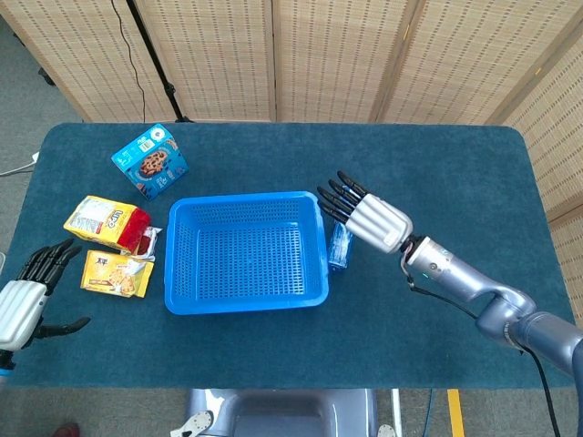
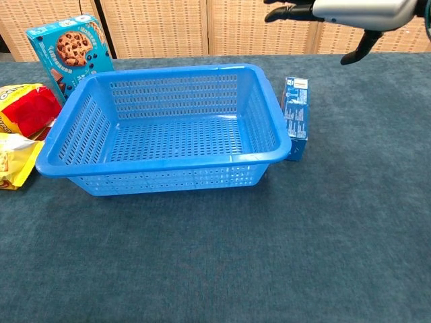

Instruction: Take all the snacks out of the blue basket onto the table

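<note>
1. Left hand – over the table's left part, fingers apart, holding nothing, well clear of the snacks.
2. Yellow flat snack packet and yellow-and-red crinkly bag lie on the dark teal cloth table just left of the basket; blue cardboard cookie box stands behind them, near the basket's back-left corner.
3. Blue perforated plastic basket – middle of the table, nothing visible inside in either view.
4. Small blue narrow carton stands on the table against the basket's right wall, touching or nearly so – cannot tell which.
5. Right hand hovers above and just right of that carton, fingers spread and straight, gripping nothing.
6. Judgement: task looks essentially done. To finish well, lift the right hand straight up and away so it doesn't clip the carton, which looks tippy on its narrow base; keep clear of the basket rim too.
</note>
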Controlling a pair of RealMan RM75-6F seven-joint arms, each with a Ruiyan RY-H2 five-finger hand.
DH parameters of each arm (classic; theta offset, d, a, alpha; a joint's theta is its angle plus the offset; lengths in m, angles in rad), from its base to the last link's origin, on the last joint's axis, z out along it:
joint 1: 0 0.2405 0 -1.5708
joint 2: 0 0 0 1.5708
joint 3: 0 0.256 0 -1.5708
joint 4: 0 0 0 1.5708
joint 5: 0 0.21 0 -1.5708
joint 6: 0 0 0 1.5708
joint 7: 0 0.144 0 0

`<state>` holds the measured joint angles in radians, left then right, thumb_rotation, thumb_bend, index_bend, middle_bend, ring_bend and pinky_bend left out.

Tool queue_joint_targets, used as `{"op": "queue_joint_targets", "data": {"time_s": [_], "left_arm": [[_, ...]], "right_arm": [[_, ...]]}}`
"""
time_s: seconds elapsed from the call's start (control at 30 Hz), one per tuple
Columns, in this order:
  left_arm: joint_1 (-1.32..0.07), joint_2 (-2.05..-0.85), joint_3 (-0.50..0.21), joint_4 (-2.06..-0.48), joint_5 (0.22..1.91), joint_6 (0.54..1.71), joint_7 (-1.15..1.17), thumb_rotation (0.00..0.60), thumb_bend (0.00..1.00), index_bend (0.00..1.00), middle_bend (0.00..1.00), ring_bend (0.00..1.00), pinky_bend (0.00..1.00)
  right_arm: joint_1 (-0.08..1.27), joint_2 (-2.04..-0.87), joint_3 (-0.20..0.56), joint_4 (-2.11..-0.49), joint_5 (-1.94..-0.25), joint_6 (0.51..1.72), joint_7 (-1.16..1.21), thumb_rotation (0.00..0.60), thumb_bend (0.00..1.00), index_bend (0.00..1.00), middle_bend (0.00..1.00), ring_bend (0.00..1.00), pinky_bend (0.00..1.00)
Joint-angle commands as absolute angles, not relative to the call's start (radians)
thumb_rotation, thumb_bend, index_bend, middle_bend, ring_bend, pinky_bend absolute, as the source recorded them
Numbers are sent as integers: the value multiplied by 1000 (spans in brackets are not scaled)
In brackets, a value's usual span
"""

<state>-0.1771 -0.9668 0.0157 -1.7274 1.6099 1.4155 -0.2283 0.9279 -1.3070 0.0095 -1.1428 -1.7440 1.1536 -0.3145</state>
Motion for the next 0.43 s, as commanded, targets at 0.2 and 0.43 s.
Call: {"op": "queue_joint_targets", "data": {"time_s": [0.2, 0.43], "left_arm": [[-116, -1006, 18, -1687, 1571, 1487, -187, 600, 0, 0, 0, 0, 0], [-81, -1039, 25, -1592, 1578, 1529, -238, 600, 0, 0, 0, 0, 0]], "right_arm": [[669, -1123, 38, -1498, -1592, 1388, -366, 600, 0, 0, 0, 0, 4], [438, -1125, -8, -1528, -1507, 1554, -209, 600, 0, 0, 0, 0, 4]]}}
